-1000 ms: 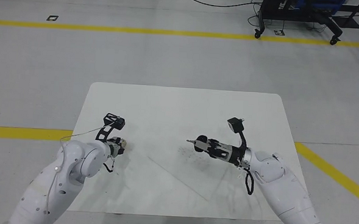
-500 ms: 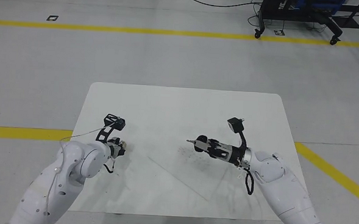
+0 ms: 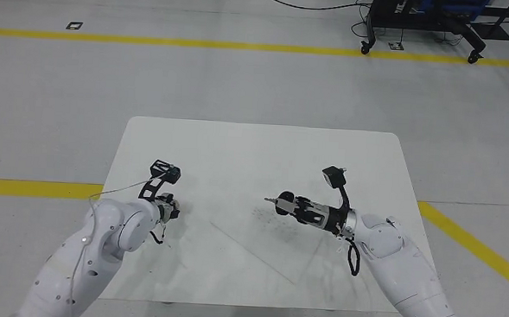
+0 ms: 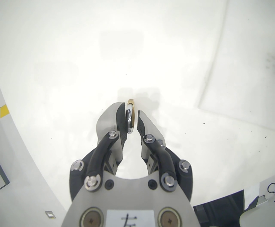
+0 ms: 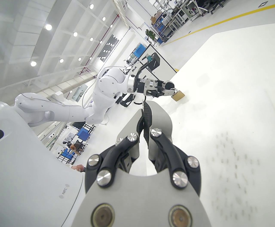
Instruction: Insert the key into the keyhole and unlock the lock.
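Observation:
My left gripper [image 4: 131, 111] is closing on a brass padlock [image 4: 130, 116], seen edge-on with its chrome shackle between the pads. In the right wrist view the same padlock [image 5: 178, 96] rests on the white table between the left gripper's fingers. The right gripper [image 3: 278, 201] sits near the table's middle, shut on a thin key [image 3: 269, 199] whose tip points toward the left arm. Its fingers [image 5: 148, 116] are pressed together, and the key is barely visible between them. A wide gap separates the key from the padlock.
A faint crease runs across the table cover [image 3: 250, 249] between the arms. Small dark specks [image 3: 264, 215] mark the surface near the right gripper. Yellow floor lines [image 3: 28, 187] and a dark wheeled cart [image 3: 426, 20] lie beyond the table.
The left arm has shifted slightly, with its gripper now open a little around the padlock. The right arm has not moved.

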Action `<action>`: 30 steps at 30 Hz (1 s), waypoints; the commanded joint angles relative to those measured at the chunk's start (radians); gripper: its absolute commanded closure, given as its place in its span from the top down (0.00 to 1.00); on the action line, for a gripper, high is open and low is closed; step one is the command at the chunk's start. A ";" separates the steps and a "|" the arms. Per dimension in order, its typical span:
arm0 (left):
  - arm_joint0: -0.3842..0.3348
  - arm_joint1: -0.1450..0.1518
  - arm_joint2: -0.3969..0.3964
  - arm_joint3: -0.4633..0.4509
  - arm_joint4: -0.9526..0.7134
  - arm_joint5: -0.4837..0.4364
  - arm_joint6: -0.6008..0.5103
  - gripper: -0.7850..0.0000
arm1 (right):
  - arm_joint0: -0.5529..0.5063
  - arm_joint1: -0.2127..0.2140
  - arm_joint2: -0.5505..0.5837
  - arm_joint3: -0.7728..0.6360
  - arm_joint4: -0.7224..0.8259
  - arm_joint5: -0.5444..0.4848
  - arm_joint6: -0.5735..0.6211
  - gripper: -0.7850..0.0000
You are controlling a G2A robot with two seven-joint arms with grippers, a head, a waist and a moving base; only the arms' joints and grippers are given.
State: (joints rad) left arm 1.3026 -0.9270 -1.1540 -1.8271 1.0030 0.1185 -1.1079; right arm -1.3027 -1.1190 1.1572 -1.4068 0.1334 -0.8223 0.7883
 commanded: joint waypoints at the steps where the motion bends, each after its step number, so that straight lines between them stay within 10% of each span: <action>1: -0.003 -0.002 0.003 0.007 0.010 0.007 -0.001 0.00 | 0.000 0.000 0.000 0.000 0.000 0.000 0.000 0.00; 30: 0.157 -0.005 -0.247 -0.066 -0.383 -0.093 0.289 0.00 | 0.000 0.000 0.000 0.000 0.000 0.000 0.000 0.00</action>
State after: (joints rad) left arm 1.4584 -0.9316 -1.4009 -1.8945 0.6334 0.0255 -0.8243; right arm -1.3027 -1.1190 1.1572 -1.4068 0.1334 -0.8223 0.7883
